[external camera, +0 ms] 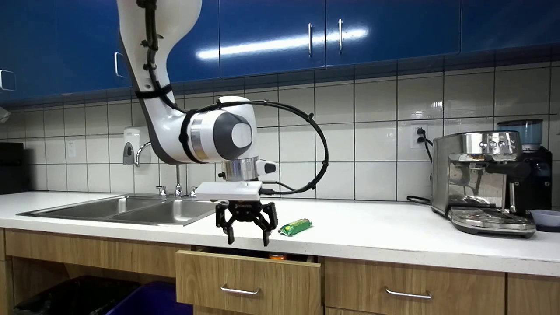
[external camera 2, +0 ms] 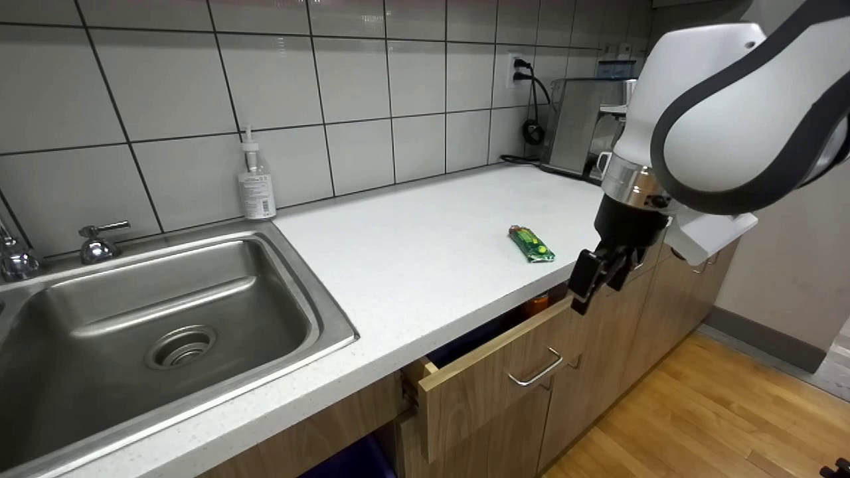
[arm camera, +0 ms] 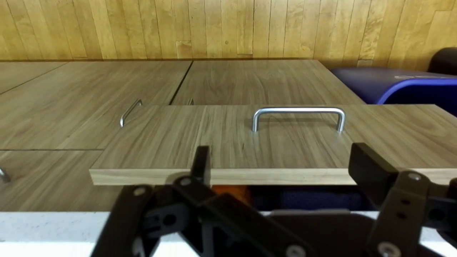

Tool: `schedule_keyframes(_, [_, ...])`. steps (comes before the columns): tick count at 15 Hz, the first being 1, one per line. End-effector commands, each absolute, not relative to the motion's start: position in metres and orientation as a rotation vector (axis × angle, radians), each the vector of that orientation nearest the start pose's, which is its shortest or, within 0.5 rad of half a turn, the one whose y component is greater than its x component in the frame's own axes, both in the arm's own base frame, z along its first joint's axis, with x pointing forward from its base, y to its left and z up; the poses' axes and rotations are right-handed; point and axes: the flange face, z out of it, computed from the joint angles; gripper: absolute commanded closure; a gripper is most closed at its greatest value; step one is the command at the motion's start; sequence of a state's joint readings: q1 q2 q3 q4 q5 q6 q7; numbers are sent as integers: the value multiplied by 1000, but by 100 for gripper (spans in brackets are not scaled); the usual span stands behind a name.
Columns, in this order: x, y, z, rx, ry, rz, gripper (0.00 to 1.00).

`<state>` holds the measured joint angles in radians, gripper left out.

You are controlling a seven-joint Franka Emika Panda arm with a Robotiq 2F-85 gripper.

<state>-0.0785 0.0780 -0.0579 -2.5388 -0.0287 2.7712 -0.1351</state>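
- Fingers point(external camera: 266, 237), matte black and angular with jointed links, stand wide apart, open air between their flat tips; they point down just above the front edge of the drawer point(external camera: 210, 280), a gap showing beneath them in an exterior view;
- drawer with a wood-grained front and a paler, square-cut top edge; it is partly pulled out below the tabletop point(external camera: 372, 218), its smooth metal handle point(arm camera: 298, 110) bent at both ends;
- inside the drawer, an orange object point(external camera 2: 538, 304) shows in the narrow opening behind the front panel; its full shape is hidden;
- green packet point(external camera: 295, 227), shiny, crinkled and oblong, lies flat on the pale tabletop; it sits near the front edge and near the fingers;
- tabletop edge, thick and straight, runs above the drawer's opening; open air lies in front of it, above the wooden floor point(external camera 2: 697, 398);
- steel sink point(external camera 2: 332, 312), round-cornered, lies well apart from the packet; a boxy metal coffee machine point(external camera: 477, 179) stands toward the opposite end of the tabletop;
- blue bin point(arm camera: 378, 76), curved at the rim, stands low beside the drawer
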Motion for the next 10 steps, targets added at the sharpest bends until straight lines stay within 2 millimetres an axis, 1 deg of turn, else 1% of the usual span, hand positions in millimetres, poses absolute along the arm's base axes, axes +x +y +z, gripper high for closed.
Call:
schedule_keyframes(1, [468, -64, 290, -3166, -72, -287, 0])
schedule_keyframes(3, [473, -65, 301, -3158, -71, -311, 0])
schedule_keyframes(5, [478, -66, 307, -3154, -74, -313, 0])
schedule_keyframes(6, [475, -64, 295, -3167, -44, -327, 0])
schedule_keyframes(10, [475, -64, 293, -3167, -44, -321, 0])
